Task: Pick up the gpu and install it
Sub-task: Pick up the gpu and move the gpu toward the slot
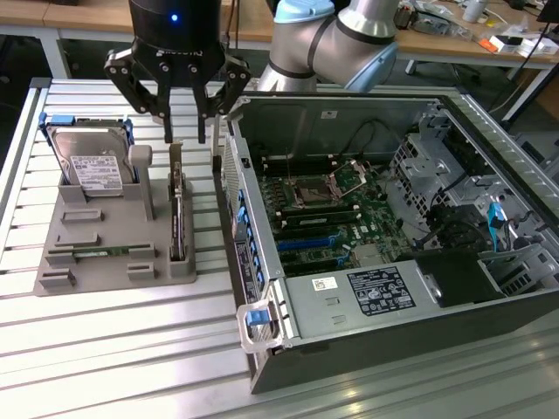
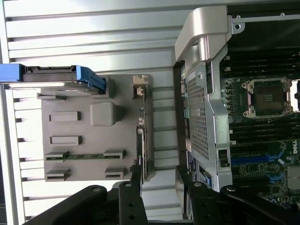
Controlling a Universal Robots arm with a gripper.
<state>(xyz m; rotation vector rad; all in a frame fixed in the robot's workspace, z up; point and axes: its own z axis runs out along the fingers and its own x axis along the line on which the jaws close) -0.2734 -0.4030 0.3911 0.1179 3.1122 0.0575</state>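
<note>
black gripper [image 1: 185, 138] jaws are seen spread wide, and nothing is clamped between them. in the exterior view the gpu [image 1: 178, 214] is found directly at six o'clock from the fingertips. it stands on its long edge in a slot of a grey holder [image 1: 105, 240], and its far end stays below the open gap. neither finger touches it. in the wrist view the card [image 2: 143, 126] is seen edge-on, with its near end just beside one of the fingers [image 2: 136, 180].

in the exterior view a silver hard drive [image 1: 92, 166] with a white label is propped in blue rails at about ten o'clock from the gpu. a thin green memory stick [image 1: 96, 253] lies flat in the same holder at about eight o'clock. the holder rests on a slatted aluminium table [image 1: 113, 358].

at three o'clock from the gpu, just beside the holder, an opened computer case [image 1: 367, 345] lies on its side. inside it a green motherboard [image 1: 349, 218] with an empty cpu socket [image 1: 316, 188] is exposed, and a labelled power supply [image 1: 367, 292] is set at six o'clock from the socket. the grey robot arm [image 1: 349, 39] is seen at twelve o'clock from the case.
</note>
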